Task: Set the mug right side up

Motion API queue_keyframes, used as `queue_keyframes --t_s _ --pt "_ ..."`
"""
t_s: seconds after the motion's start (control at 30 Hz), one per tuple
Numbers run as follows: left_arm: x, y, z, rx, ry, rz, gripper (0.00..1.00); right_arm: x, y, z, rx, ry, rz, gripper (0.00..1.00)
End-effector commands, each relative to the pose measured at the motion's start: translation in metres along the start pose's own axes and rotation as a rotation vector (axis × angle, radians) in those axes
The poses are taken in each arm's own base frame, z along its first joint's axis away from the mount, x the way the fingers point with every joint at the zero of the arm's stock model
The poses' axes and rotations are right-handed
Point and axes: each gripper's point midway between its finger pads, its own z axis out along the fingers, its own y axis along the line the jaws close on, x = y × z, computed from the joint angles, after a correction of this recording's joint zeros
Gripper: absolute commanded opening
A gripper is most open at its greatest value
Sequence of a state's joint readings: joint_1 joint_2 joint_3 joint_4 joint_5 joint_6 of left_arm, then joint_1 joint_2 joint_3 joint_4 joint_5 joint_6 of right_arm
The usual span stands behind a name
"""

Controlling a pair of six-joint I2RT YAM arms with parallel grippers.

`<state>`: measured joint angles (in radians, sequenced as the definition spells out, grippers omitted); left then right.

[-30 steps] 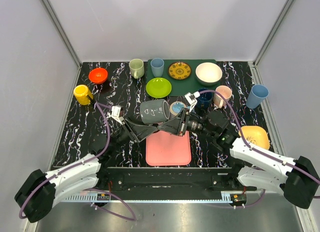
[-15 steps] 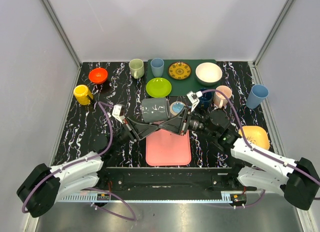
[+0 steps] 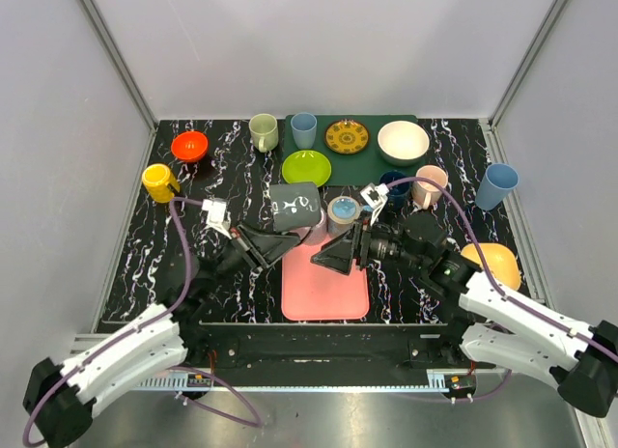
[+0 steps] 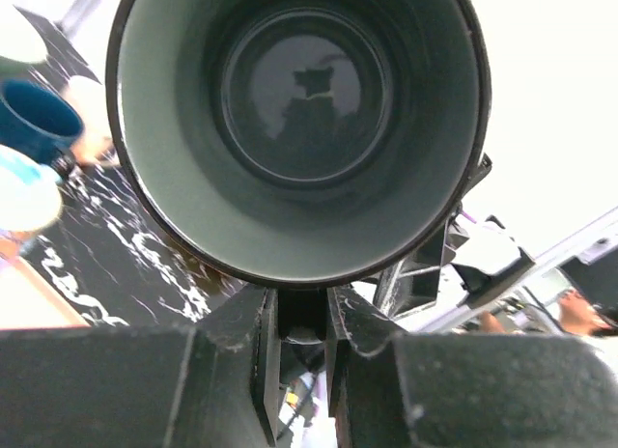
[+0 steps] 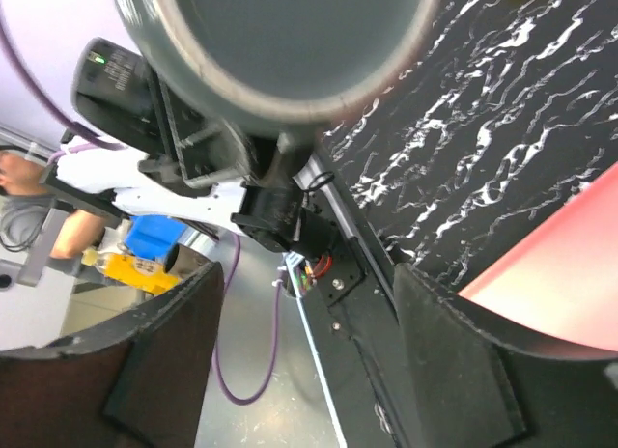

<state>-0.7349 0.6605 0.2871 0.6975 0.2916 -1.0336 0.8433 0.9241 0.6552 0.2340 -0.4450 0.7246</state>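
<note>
The dark grey mug [image 3: 294, 205] hangs on its side above the table, just behind the pink mat [image 3: 325, 289]. My left gripper [image 3: 290, 233] is shut on its handle. In the left wrist view the mug's open mouth [image 4: 299, 129] faces the camera, and the handle sits pinched between the fingers [image 4: 362, 318] of the left gripper [image 4: 301, 322]. My right gripper [image 3: 323, 258] stands open and apart from the mug, over the mat. In the right wrist view the right gripper [image 5: 304, 361] holds nothing, and the mug [image 5: 280, 33] is blurred at the top.
Behind are a green plate [image 3: 306, 168], a cream mug [image 3: 264, 131], a blue cup [image 3: 304, 129], a patterned plate [image 3: 347, 136] and a white bowl [image 3: 403, 142]. A small light-blue cup [image 3: 343, 211], navy mug [image 3: 393, 189] and pink mug [image 3: 430, 185] stand right of the grey mug. A yellow mug [image 3: 159, 182] and red bowl [image 3: 190, 145] are at the left.
The left gripper closed on the mug's handle. The right gripper then let go of the mug, opened and drew back toward the mat. The mug shifted slightly back.
</note>
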Motion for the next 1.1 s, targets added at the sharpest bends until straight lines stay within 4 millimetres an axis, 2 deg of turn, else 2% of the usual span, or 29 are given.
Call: queue_keyframes --t_s 0.0,0.07,0.1,0.13,0.17,0.23,0.27,0.3,0.33,0.37,0.4,0.43,0.5,0.53,0.57,0.63,0.77,0.83,0.87,0.9,1.07 --pt "-0.065 -0.03 -0.004 -0.079 -0.194 0.267 0.0 -0.029 0.013 -0.013 0.076 -0.055 -0.097 0.82" --pt "-0.079 -0.022 -0.009 -0.181 -0.212 0.348 0.0 -0.032 0.006 -0.02 0.165 -0.032 -0.1 0.87" --pt "-0.093 -0.012 -0.015 -0.311 -0.231 0.37 0.0 -0.039 -0.004 -0.023 0.241 -0.057 -0.111 0.87" --pt "-0.102 -0.002 -0.02 -0.4 -0.234 0.416 0.0 -0.048 -0.004 -0.027 0.277 -0.073 -0.12 0.87" --pt "-0.109 0.009 -0.025 -0.495 -0.231 0.439 0.0 -0.042 -0.016 -0.031 0.349 -0.04 -0.108 0.87" --pt "-0.128 0.041 -0.037 -0.757 -0.182 0.533 0.0 -0.049 -0.029 -0.041 0.462 -0.045 -0.113 0.86" --pt "-0.139 0.057 -0.031 -0.881 -0.153 0.546 0.0 -0.051 -0.038 -0.043 0.518 -0.048 -0.111 0.86" --pt "-0.135 0.08 -0.042 -1.0 -0.073 0.563 0.0 -0.054 -0.046 -0.046 0.566 -0.057 -0.115 0.85" --pt "-0.146 0.097 -0.048 -1.076 -0.049 0.572 0.0 -0.055 -0.049 -0.051 0.605 -0.055 -0.116 0.85" --pt "-0.148 0.117 -0.043 -1.137 -0.005 0.553 0.0 -0.057 -0.058 -0.054 0.653 -0.067 -0.119 0.85" --pt "-0.147 0.126 -0.038 -1.123 0.026 0.523 0.0 -0.058 -0.06 -0.055 0.668 -0.07 -0.122 0.85" --pt "-0.16 0.141 -0.043 -1.156 0.002 0.496 0.0 -0.057 -0.063 -0.057 0.683 -0.065 -0.123 0.84" --pt "-0.169 0.168 -0.038 -1.185 0.009 0.458 0.0 -0.056 -0.064 -0.057 0.687 -0.063 -0.13 0.84" --pt "-0.183 0.182 -0.045 -1.227 -0.013 0.432 0.0 -0.055 -0.065 -0.057 0.686 -0.062 -0.129 0.84" --pt "-0.189 0.201 -0.042 -1.259 0.006 0.405 0.0 -0.054 -0.065 -0.056 0.682 -0.057 -0.13 0.84" --pt "-0.207 0.219 -0.045 -1.298 -0.015 0.381 0.0 -0.051 -0.068 -0.056 0.681 -0.053 -0.133 0.84" --pt "-0.236 0.259 -0.033 -1.353 -0.014 0.379 0.0 -0.048 -0.073 -0.061 0.697 -0.053 -0.151 0.83" --pt "-0.243 0.276 -0.032 -1.375 0.009 0.382 0.0 -0.048 -0.074 -0.063 0.707 -0.053 -0.159 0.83" --pt "-0.245 0.292 -0.027 -1.39 0.029 0.376 0.0 -0.049 -0.073 -0.065 0.709 -0.06 -0.163 0.84" --pt "-0.247 0.299 -0.025 -1.393 0.041 0.377 0.0 -0.051 -0.073 -0.066 0.709 -0.065 -0.171 0.83" --pt "-0.263 0.356 -0.023 -1.465 0.095 0.363 0.0 -0.059 -0.069 -0.072 0.722 -0.09 -0.189 0.84"
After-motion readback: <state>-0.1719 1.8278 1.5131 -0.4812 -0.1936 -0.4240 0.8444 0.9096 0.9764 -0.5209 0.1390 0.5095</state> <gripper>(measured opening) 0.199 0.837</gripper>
